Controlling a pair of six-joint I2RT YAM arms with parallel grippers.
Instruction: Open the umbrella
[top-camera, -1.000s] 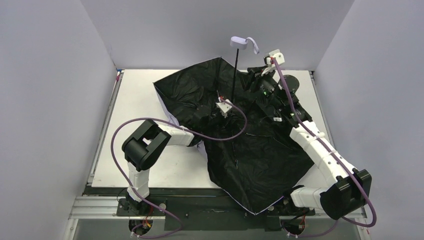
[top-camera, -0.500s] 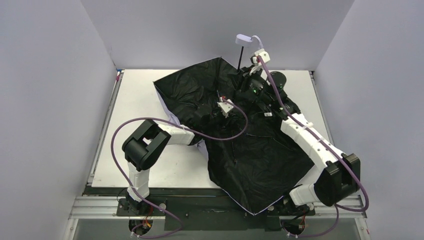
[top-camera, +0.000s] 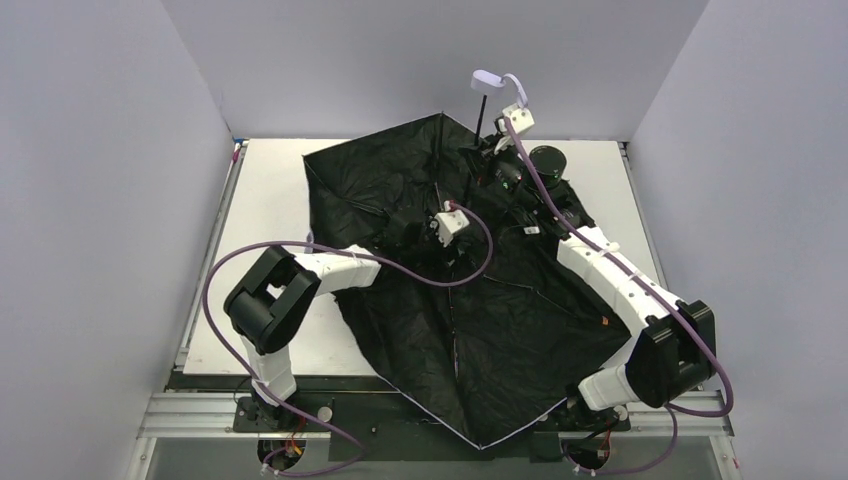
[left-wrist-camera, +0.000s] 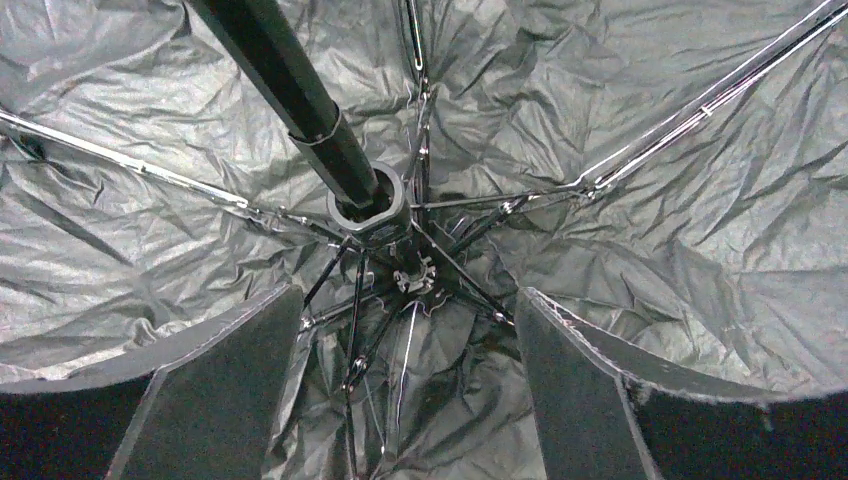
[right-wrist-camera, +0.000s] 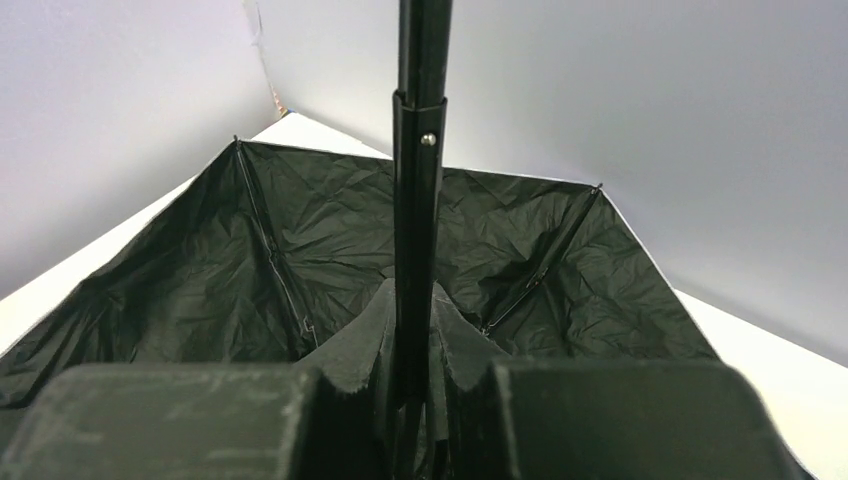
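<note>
Umbrella (top-camera: 500, 330) canopy hid the table's (top-camera: 270, 190) middle and right; shaft (right-wrist-camera: 418, 200) was cut off by right wrist view's top edge.

Robot lab test cell. White table (top-camera: 265, 200) boxed in by plain pale grey walls (top-camera: 100, 200) on its left, far and right sides. Left arm (top-camera: 335, 266) and right arm (top-camera: 612, 276), white and black, bolted at the table's near edge by a bare aluminium rail (top-camera: 200, 412). Purple cables (top-camera: 209, 305) loop loose above the table
</note>
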